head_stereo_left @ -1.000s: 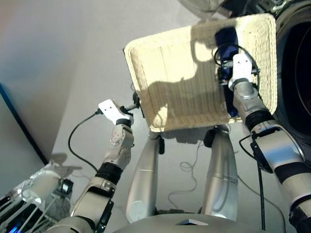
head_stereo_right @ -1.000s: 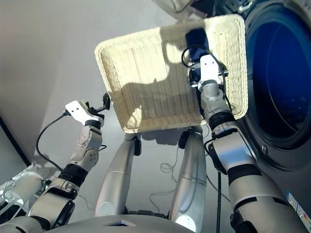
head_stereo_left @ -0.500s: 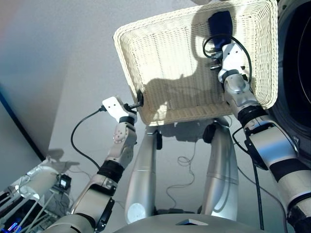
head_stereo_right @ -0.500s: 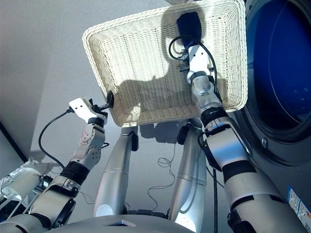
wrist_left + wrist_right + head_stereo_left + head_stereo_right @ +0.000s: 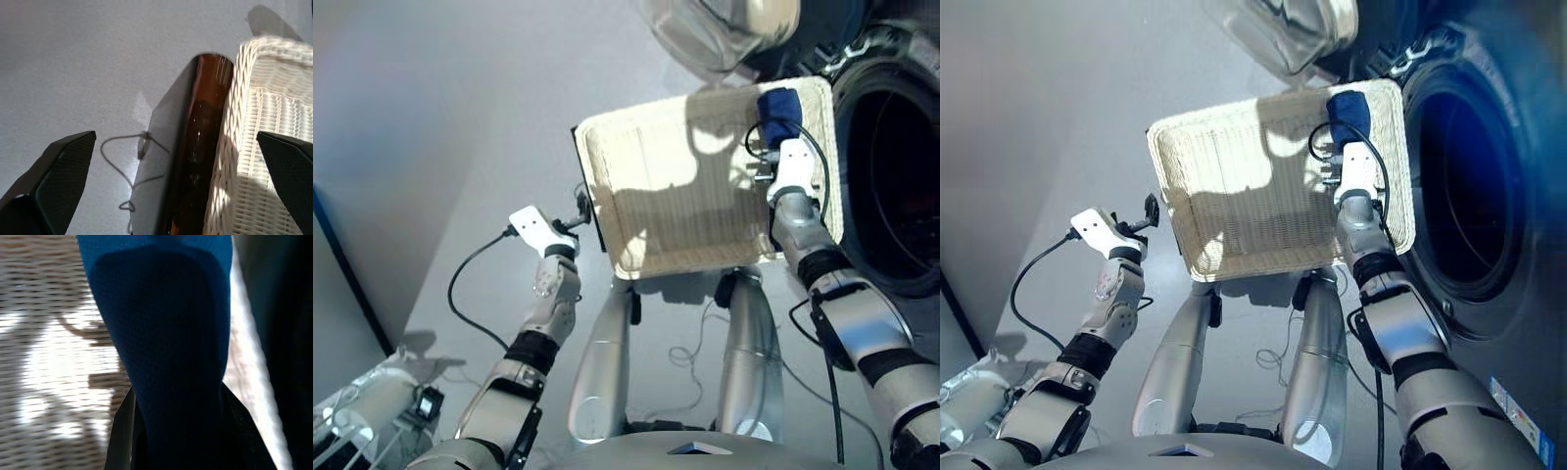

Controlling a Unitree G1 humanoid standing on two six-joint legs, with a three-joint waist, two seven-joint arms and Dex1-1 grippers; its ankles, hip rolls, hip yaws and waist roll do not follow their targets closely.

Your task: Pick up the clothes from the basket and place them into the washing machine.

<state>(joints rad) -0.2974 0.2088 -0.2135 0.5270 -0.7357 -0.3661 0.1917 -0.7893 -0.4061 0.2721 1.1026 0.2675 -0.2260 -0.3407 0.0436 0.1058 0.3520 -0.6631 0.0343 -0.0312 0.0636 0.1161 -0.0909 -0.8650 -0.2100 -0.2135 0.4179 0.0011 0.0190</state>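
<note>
Navy garment (image 5: 778,115) lay at basket (image 5: 656,196) far corner nearest washing machine (image 5: 891,186), long axis running straight along right gripper (image 5: 773,155). Fingers pinched its near end. Left gripper (image 5: 579,208) spread, empty, at basket's opposite edge. Right arm nearer drum.

We are seeing the left arm (image 5: 540,323) wearing silver-grey shells broken by black bands at the joints, and the right arm (image 5: 847,313) is showing the same scheme. A white block is capping each wrist, with a black cable looping from it. The left gripper (image 5: 583,204) is showing small black fingers (image 5: 54,181), textured with a fine grid pattern.
</note>
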